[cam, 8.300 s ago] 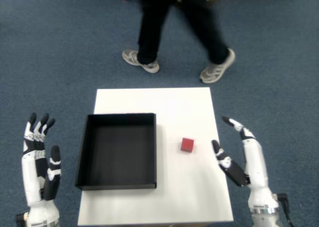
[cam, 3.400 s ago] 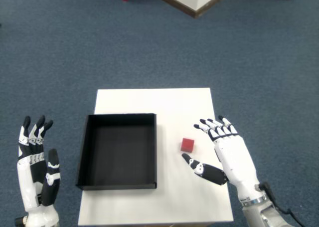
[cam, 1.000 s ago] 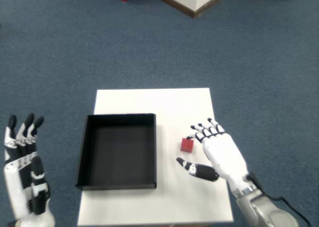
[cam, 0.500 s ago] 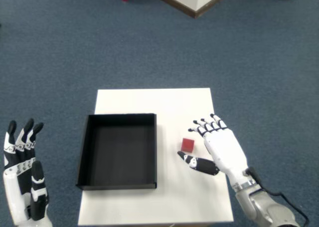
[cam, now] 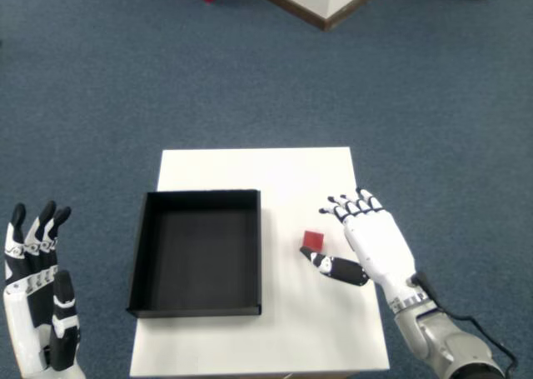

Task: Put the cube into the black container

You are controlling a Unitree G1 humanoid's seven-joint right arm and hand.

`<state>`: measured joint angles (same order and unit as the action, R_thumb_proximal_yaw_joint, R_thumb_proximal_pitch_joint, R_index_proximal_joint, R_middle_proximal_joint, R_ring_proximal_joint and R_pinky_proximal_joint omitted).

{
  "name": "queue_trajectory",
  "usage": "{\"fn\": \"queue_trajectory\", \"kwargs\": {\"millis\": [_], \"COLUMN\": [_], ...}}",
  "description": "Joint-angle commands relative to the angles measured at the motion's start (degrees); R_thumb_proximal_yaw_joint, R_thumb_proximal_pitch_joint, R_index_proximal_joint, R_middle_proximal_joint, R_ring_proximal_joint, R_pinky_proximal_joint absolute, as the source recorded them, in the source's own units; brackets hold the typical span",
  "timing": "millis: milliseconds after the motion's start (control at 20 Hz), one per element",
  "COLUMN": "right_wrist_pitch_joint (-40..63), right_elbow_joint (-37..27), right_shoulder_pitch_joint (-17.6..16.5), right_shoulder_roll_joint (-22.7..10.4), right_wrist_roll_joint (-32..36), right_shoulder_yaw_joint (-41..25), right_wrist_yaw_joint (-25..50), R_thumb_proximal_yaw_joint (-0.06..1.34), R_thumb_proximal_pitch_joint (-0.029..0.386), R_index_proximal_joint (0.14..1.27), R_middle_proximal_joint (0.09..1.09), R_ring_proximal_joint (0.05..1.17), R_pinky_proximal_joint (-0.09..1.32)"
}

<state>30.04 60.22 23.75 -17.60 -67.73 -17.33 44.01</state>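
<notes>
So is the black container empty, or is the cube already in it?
Empty. The black container shows only its dark floor; the cube sits on the table outside it.

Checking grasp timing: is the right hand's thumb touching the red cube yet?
Cannot tell. In the head view the right hand's thumb tip meets the red cube's lower edge with no visible gap, but a top-down view can't confirm contact.

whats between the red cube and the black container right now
Nothing. In the head view only a bare strip of white table separates the red cube from the black container. The right hand sits on the cube's other side.
</notes>
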Motion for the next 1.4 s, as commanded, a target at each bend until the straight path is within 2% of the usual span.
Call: {"fn": "queue_trajectory", "kwargs": {"millis": [50,600,1000,1400], "right_wrist_pitch_joint": [-0.40,-0.53,-1.41,-0.64], "right_elbow_joint": [-0.24,6.99,11.82,13.41], "right_shoulder_pitch_joint": [3.56,7.34,8.91,9.09], "right_shoulder_roll_joint": [-1.07,-0.95,-0.31,0.22], "right_wrist_roll_joint": [0.54,-0.25,-1.86,-3.25], "right_shoulder_yaw_joint": [1.31,0.84,-0.39,-1.71], "right_wrist_yaw_joint": [3.39,3.20,4.05,6.81], "R_thumb_proximal_yaw_joint": [0.33,0.33,0.33,0.35], "R_thumb_proximal_pitch_joint": [0.003,0.004,-0.001,-0.003], "R_index_proximal_joint": [0.47,0.46,0.47,0.48], "R_middle_proximal_joint": [0.29,0.28,0.28,0.29], "R_ring_proximal_joint": [0.31,0.31,0.30,0.29], "R_pinky_proximal_joint": [0.17,0.17,0.17,0.16]}}
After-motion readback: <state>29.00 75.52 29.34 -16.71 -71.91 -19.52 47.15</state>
